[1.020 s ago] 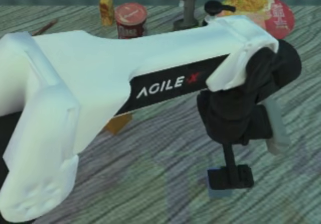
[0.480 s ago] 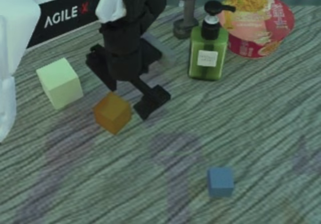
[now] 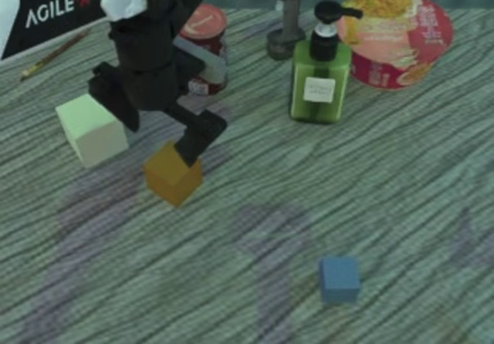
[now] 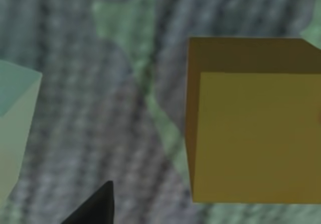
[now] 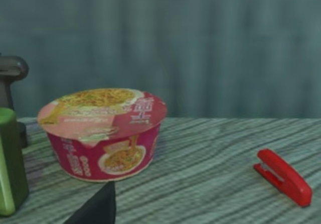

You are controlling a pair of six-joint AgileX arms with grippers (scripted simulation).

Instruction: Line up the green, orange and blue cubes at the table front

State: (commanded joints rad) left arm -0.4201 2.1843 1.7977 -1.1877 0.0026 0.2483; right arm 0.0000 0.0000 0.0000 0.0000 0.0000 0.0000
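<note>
The pale green cube (image 3: 91, 130) sits at the table's left, and the orange cube (image 3: 174, 174) lies just right and in front of it. Alone near the front, right of centre, is the small blue cube (image 3: 340, 278). My left gripper (image 3: 158, 132) hangs open above the gap between the green and orange cubes, one finger (image 3: 199, 134) over the orange cube's back edge. In the left wrist view the orange cube (image 4: 256, 133) fills one side, the green cube (image 4: 15, 123) is at the other edge, and one fingertip (image 4: 98, 206) shows. The right arm is out of the top view; one fingertip (image 5: 103, 204) shows in its wrist view.
At the back stand a green pump bottle (image 3: 318, 82), a noodle bowl (image 3: 397, 32), a red can (image 3: 204, 43) and a grey drill (image 3: 285, 12). A pencil (image 3: 54, 55) lies at the back left. A red stapler (image 5: 283, 176) lies on the table (image 3: 401, 205).
My left arm has left the blue cube lying at the front and swung back to the left. Its open gripper now hangs between the green and orange cubes.
</note>
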